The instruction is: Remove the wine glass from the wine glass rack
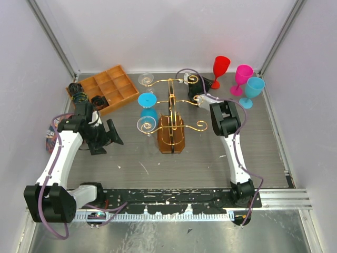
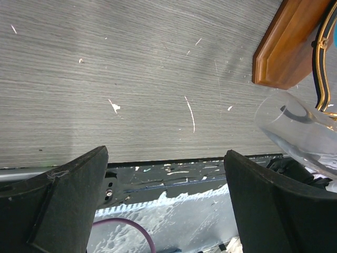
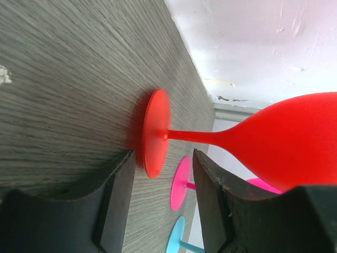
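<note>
The gold wire wine glass rack (image 1: 171, 103) stands on its amber-brown base (image 1: 171, 138) mid-table. On its left arms hang a clear glass (image 1: 147, 80), a blue glass (image 1: 148, 105) and another clear glass (image 1: 146, 124). My left gripper (image 1: 111, 144) is open and empty, well above the table left of the rack. In the left wrist view (image 2: 166, 153) the clear glass (image 2: 297, 132) and the base (image 2: 287, 45) show at right. My right gripper (image 1: 204, 84) is open right of the rack. Its fingers (image 3: 118, 179) flank the foot of a standing red glass (image 3: 156, 132).
A pink glass (image 1: 243, 78) and a blue glass (image 1: 254, 89) stand beside the red glass (image 1: 220, 70) at the back right. An orange-brown compartmented tray (image 1: 108, 88) lies at the back left. Walls close in the back and sides.
</note>
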Robot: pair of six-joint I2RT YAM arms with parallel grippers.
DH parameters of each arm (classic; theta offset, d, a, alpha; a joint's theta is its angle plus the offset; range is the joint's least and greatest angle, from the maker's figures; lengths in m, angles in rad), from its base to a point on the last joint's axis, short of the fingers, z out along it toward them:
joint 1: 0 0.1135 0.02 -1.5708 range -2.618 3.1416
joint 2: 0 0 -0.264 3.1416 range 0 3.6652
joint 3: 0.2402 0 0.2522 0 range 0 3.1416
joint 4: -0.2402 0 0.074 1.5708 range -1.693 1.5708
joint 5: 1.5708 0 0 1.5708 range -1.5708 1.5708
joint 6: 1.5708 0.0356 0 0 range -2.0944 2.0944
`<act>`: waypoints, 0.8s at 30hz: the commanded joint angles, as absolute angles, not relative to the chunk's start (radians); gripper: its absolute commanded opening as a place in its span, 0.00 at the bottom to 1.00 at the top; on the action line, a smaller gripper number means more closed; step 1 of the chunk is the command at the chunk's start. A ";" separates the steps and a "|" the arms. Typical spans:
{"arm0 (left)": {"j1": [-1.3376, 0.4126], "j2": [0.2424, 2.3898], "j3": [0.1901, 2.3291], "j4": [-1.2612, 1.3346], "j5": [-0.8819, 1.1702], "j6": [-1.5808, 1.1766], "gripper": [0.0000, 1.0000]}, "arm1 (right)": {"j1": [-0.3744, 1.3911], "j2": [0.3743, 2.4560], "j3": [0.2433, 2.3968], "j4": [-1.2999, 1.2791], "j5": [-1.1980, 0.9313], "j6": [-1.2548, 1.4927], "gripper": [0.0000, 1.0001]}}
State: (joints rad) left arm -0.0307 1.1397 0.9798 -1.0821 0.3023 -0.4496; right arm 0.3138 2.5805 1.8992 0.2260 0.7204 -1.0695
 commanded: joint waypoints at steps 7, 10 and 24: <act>-0.026 1.105 0.992 -1.097 0.333 -0.463 0.98 | 0.319 2.492 1.827 -0.118 0.456 -0.821 0.54; -0.026 1.093 0.992 -1.098 0.333 -0.469 0.98 | 0.321 2.463 1.819 -0.202 0.385 -0.771 0.54; -0.025 1.049 1.088 -1.179 0.279 -0.474 0.98 | 0.294 2.301 1.899 -0.770 -0.056 -0.431 0.56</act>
